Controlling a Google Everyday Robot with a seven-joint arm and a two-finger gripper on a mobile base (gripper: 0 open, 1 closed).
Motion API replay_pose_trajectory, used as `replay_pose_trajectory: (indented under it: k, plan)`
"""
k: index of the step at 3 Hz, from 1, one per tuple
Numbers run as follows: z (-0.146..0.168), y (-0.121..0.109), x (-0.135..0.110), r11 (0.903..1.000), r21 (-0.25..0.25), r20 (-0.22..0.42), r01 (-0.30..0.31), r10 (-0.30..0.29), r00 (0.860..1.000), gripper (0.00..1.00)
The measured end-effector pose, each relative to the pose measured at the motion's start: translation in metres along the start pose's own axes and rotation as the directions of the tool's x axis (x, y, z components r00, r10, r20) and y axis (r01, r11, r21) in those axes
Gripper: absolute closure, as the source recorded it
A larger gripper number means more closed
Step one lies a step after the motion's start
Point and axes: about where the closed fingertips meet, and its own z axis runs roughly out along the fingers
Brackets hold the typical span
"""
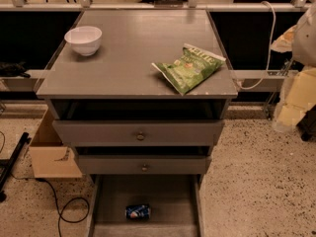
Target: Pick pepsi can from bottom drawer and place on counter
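Below — pepsi can [138, 211] in bottom drawer [163, 194], gripper [306, 31] far upper right.

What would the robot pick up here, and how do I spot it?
Below the counter and two knobbed drawers, the bottom drawer stands open. The pepsi can lies inside on its side: small and blue, unlike the green chip bag above. The gripper is in view at the far right.

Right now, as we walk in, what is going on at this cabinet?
Nothing is being handled yet. The pepsi can lies on its side in the open bottom drawer. The counter above holds a white bowl and a green chip bag. The robot's hand is in view at the far right.
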Motion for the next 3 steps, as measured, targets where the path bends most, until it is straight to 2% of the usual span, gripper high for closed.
replay_pose_trajectory:
  k: [2,3]
  plan:
    - [0.002,-0.005,0.004,0.9998,0.000,0.046,-0.021,0.021,0.999,0.00]
    - [0.016,-0.005,0.013,0.9979,-0.038,0.106,-0.052,0.056,0.993,0.00]
